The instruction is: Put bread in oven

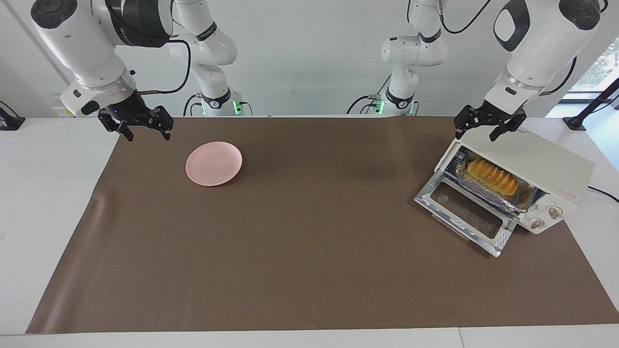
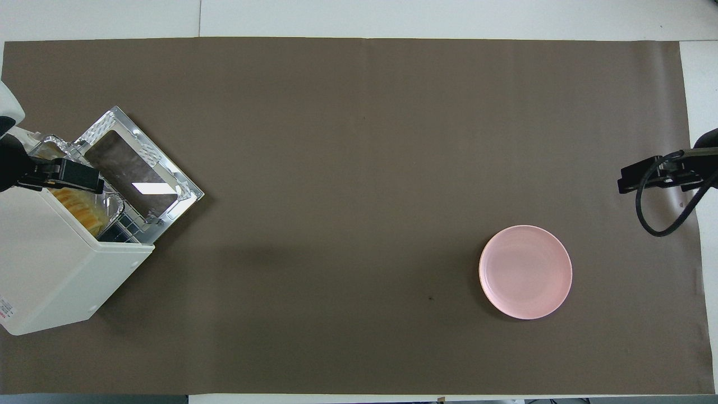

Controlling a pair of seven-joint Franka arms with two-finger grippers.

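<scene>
Bread [image 1: 492, 177] lies in foil tray [image 1: 483, 189] inside oven [image 1: 541, 169], door [image 1: 466, 212] dropped open, just below left gripper [image 1: 489, 126]. Left gripper hovers over oven top, fingers spread, empty. Right gripper [image 1: 140, 126] waits well apart near pink plate [image 1: 213, 163], fingers apparently parted, empty.

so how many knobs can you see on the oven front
2, side by side on the oven front beside the open door: one knob higher, one knob lower. Both are hidden in the overhead view.

facing: high, across table | overhead: steeply down | shared: brown mat [image 1: 309, 232]
</scene>
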